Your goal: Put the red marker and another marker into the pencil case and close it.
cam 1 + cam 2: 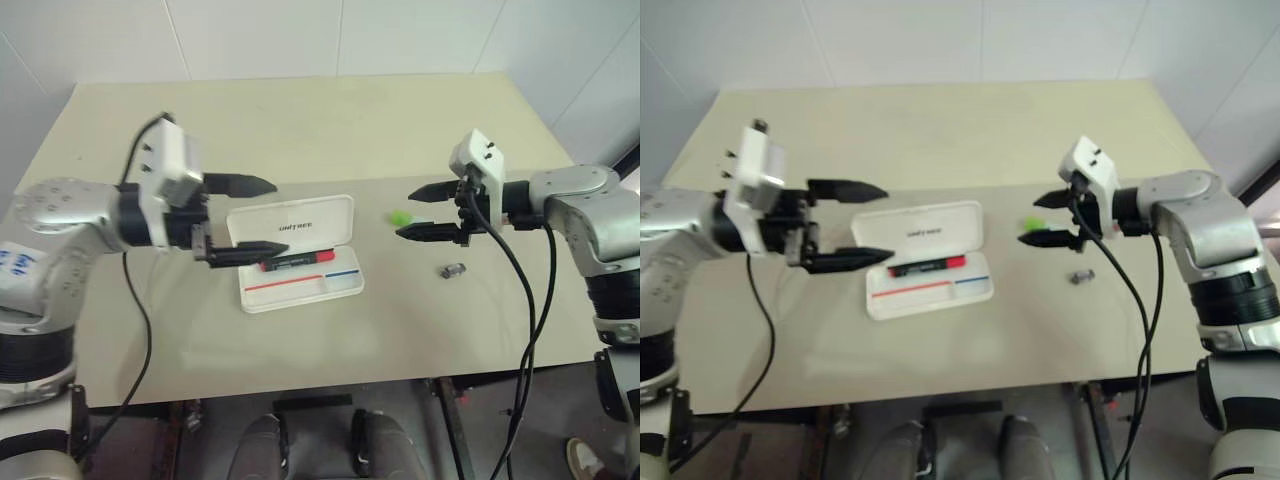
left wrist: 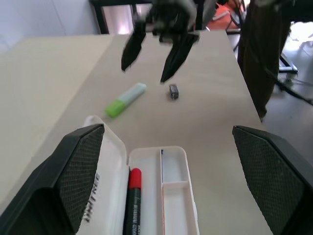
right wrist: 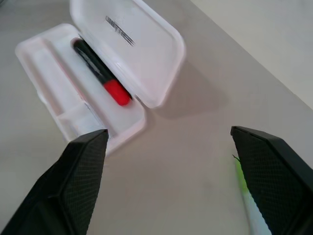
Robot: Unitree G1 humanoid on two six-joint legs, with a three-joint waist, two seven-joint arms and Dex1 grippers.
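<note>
Both hands (image 1: 232,220) (image 1: 424,212) gape wide, seemingly holding nothing.

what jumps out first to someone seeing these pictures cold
The open white pencil case at the table's middle catches the eye, with the red marker lying inside it. Both grippers hang open above the table, the left gripper beside the case and the right gripper near the green marker, which lies outside on the table.

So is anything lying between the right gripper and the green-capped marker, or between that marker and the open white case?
Nothing visible: the open right gripper hangs beside the green-capped marker, with bare table up to the white plastic pencil case.
</note>
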